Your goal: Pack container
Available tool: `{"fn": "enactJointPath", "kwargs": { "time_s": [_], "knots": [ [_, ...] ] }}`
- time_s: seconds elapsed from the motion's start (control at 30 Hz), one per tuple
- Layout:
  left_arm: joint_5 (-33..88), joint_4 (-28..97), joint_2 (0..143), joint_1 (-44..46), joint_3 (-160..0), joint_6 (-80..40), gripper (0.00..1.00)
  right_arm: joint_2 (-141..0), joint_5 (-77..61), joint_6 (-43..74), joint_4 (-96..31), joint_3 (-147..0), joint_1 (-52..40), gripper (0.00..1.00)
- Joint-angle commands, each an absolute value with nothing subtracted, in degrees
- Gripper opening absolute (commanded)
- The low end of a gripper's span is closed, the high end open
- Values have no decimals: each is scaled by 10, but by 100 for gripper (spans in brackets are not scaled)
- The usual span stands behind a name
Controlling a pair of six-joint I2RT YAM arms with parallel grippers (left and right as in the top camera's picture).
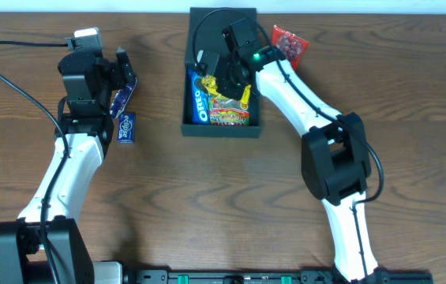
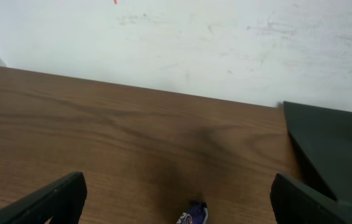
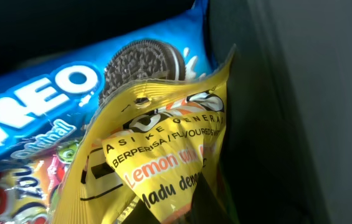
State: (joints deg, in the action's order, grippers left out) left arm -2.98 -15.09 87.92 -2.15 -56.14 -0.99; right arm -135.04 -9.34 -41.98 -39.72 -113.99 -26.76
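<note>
The dark teal-black, matte, square cardboard container (image 1: pixel 223 131) sits at the far middle of the brown wood-grain desk (image 1: pixel 207 205), its hinged lid (image 1: pixel 207 20) thrown back. Inside lie a blue Oreo packet (image 1: pixel 198 100), a multicoloured sweet packet (image 1: pixel 229 117) and a crinkled yellow lemon-flavoured packet (image 3: pixel 163 162). The right claw (image 1: pixel 229 77) reaches down into the container over the yellow packet, which crowds its wrist view; whether it is clenched or released I cannot tell. A red snack packet (image 1: pixel 289 42) lies just beside the container's right wall. The left claw (image 2: pixel 179 198) stands released, fingers (image 2: pixel 63 198) wide apart, above a small purple-blue packet (image 2: pixel 193 214). Another small blue packet (image 1: pixel 128 128) lies near it on the desk.
</note>
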Motion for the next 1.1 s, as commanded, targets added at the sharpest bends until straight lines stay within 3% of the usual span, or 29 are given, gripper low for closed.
{"fn": "enactJointPath", "kwargs": {
  "time_s": [0.0, 0.03, 0.07, 0.23, 0.37, 0.47, 0.57, 0.63, 0.77, 0.9, 1.07],
  "knots": [
    [-33, -151, 872, -23, -564, 0, 95, -1368, 4, -363, -381, -1143, -267, 17],
    [-33, -150, 872, -23, -564, 0, 95, -1368, 18, -351, -380, -1143, -267, 30],
    [-33, -149, 872, -23, -564, 0, 95, -1369, 17, -345, -380, -1143, -267, 36],
    [-29, -149, 872, -23, -564, 0, 95, -1352, 12, -288, -380, -1143, -268, 44],
    [-29, -148, 872, -23, -564, 0, 95, -1300, 10, -239, -387, -1143, -273, 64],
    [-29, -147, 872, -23, -564, 0, 95, -1260, 10, -238, -387, -1143, -275, 73],
    [-29, -141, 872, -23, -564, 0, 95, -1229, 6, -235, -389, -1143, -275, 70],
    [-29, -132, 872, -23, -564, 0, 95, -1220, 6, -207, -393, -1143, -274, 75],
    [-29, -109, 872, -23, -564, 0, 95, -1219, 21, -69, -432, -1143, -258, 75],
    [-26, -105, 872, -22, -564, 0, 95, -1222, 22, 61, -484, -1143, -236, 65],
    [-1, -105, 872, -22, -564, 0, 95, -1229, 21, 135, -542, -1143, -227, 65]
  ]
}}
